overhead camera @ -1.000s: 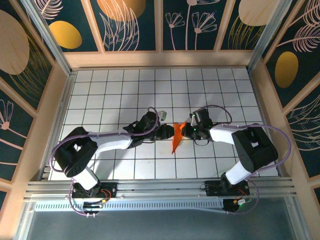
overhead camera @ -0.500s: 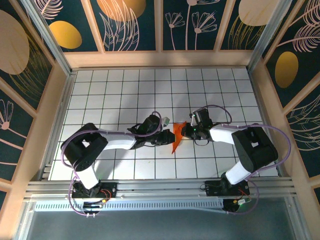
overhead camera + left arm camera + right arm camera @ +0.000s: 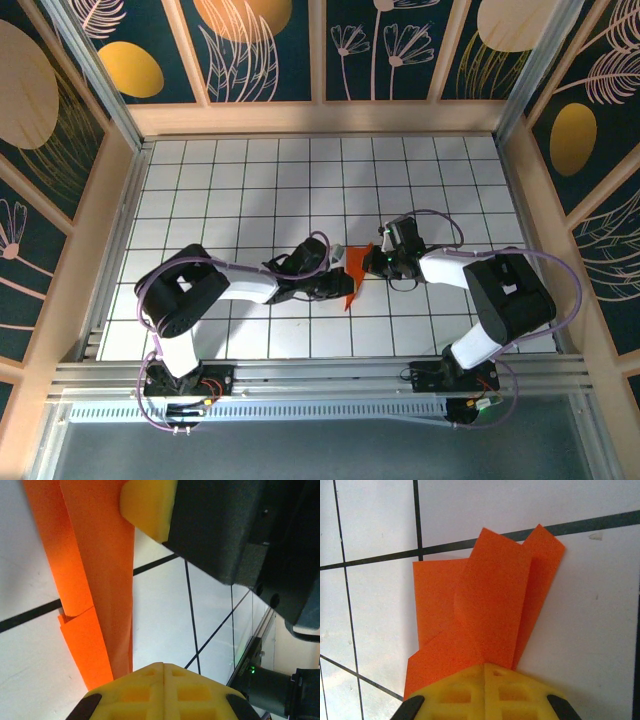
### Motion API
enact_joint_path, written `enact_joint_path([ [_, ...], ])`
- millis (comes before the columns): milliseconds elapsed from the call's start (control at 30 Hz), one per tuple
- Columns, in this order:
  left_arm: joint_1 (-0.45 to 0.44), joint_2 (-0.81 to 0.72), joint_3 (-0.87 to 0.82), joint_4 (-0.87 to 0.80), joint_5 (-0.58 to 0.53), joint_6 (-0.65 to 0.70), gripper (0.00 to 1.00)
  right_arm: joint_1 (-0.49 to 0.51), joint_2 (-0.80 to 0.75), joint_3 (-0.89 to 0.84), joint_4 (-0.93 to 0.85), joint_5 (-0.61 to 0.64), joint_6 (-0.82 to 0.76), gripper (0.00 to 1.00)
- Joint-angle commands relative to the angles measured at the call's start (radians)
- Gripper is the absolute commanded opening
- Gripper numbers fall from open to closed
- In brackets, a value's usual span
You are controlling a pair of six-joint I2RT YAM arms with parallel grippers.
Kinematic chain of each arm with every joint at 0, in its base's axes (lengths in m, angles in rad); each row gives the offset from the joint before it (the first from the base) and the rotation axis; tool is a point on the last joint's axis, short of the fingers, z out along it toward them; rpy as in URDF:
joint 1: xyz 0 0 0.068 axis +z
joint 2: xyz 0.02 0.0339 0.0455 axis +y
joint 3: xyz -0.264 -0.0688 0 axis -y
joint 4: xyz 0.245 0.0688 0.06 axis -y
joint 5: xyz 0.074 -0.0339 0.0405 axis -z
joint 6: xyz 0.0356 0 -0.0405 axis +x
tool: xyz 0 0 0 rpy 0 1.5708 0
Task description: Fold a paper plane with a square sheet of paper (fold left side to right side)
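The paper plane (image 3: pixel 352 274) is orange paper folded into a slim pointed strip and lies mid-floor between both arms. In the right wrist view the paper plane (image 3: pixel 490 600) fans out from my right gripper (image 3: pixel 485 666), which is shut on its near end. From above, that right gripper (image 3: pixel 371 262) sits at the strip's upper right. My left gripper (image 3: pixel 343 287) is at its lower left. The left wrist view has the left gripper (image 3: pixel 165 666) shut, no paper visible in the seam, just beside the long edge of the paper plane (image 3: pixel 95 570). The right gripper's yellow pad (image 3: pixel 147 502) rests on the paper.
The white tiled floor (image 3: pixel 250 180) is boxed in by wooden walls (image 3: pixel 320 118) at the back and sides. An aluminium rail (image 3: pixel 320 375) with both arm bases runs along the near edge. The two arms nearly meet over the paper.
My left gripper slid nearer along the paper and closed its jaws, and its elbow swung right. The right gripper kept its place and its grip.
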Motion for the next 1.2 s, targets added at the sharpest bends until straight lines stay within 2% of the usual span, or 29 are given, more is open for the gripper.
enact_joint_path([
  [0, -0.013, 0.024, -0.020, 0.045, 0.011, -0.030, 0.06, -0.002, 0.043, -0.026, -0.094, 0.027, -0.023, 0.00],
  [500, -0.047, 0.039, -0.037, 0.107, -0.004, -0.076, 0.06, -0.002, 0.049, -0.023, -0.094, 0.021, -0.027, 0.00],
  [633, -0.045, -0.030, -0.061, 0.117, -0.040, -0.082, 0.11, -0.002, 0.045, -0.023, -0.095, 0.020, -0.030, 0.00],
  [833, -0.030, -0.157, -0.108, 0.066, -0.107, -0.083, 0.25, -0.002, 0.044, -0.023, -0.096, 0.021, -0.031, 0.00],
  [900, -0.030, -0.180, -0.133, 0.059, -0.124, -0.093, 0.26, -0.001, 0.045, -0.023, -0.097, 0.021, -0.030, 0.00],
  [1167, -0.031, -0.153, -0.149, 0.072, -0.131, -0.108, 0.32, 0.001, 0.030, -0.029, -0.077, 0.002, -0.021, 0.00],
])
